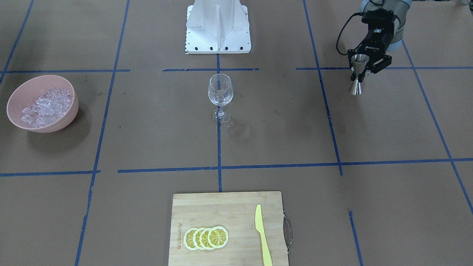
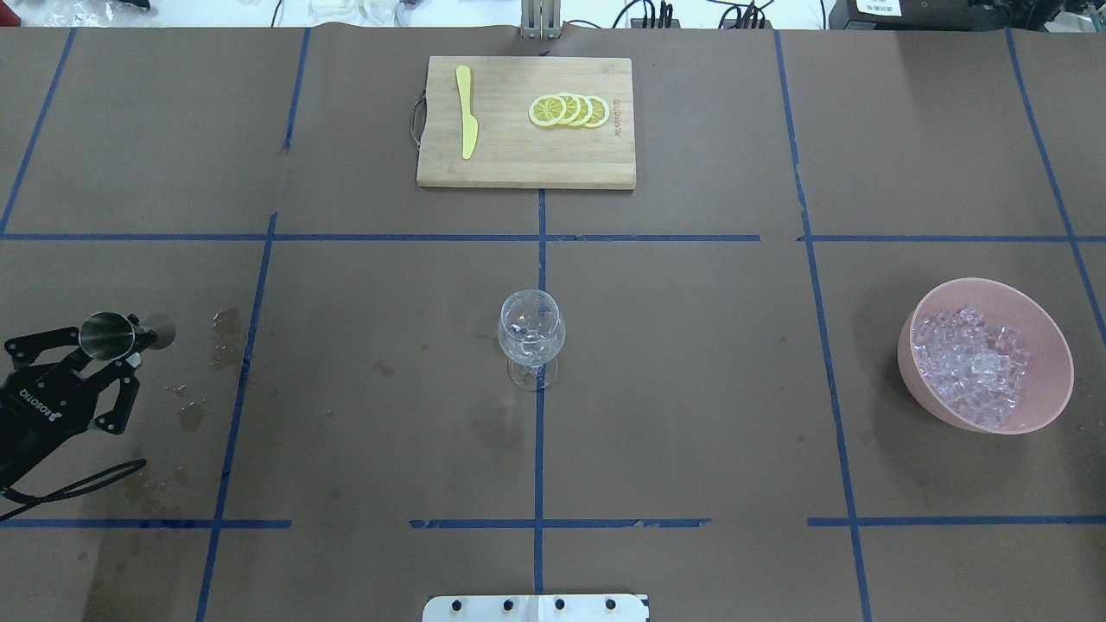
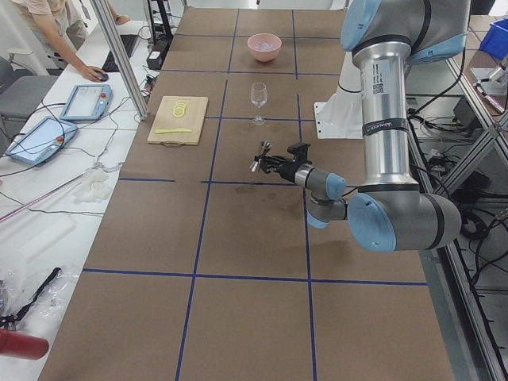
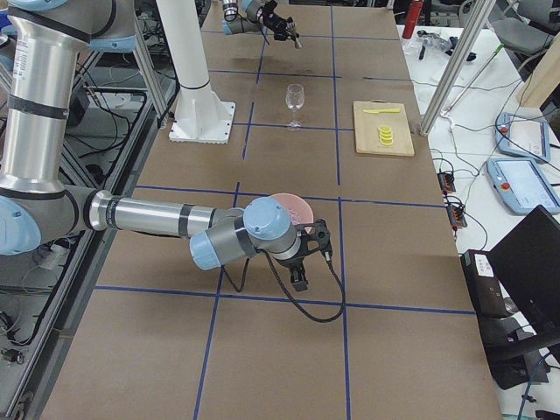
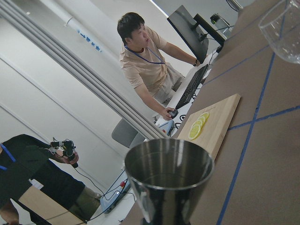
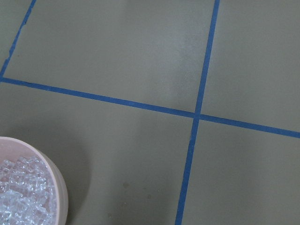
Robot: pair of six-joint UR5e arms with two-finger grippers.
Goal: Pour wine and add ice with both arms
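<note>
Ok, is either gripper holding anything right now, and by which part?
The left gripper holds a steel jigger, pinched at its narrow waist between the two cups. The right gripper holds nothing.

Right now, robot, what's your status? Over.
Left claw shut on jigger, off to the side. Right claw by bowl of ice, open. Glass mid-table, upright. Nothing seen between jigger and glass.

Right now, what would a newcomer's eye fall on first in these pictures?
Most likely the clear wine glass, standing alone in the very middle. Next, the left gripper, its fingers shut on a steel jigger far out on the robot's left, and the pink bowl heaped with ice on the opposite side.
</note>
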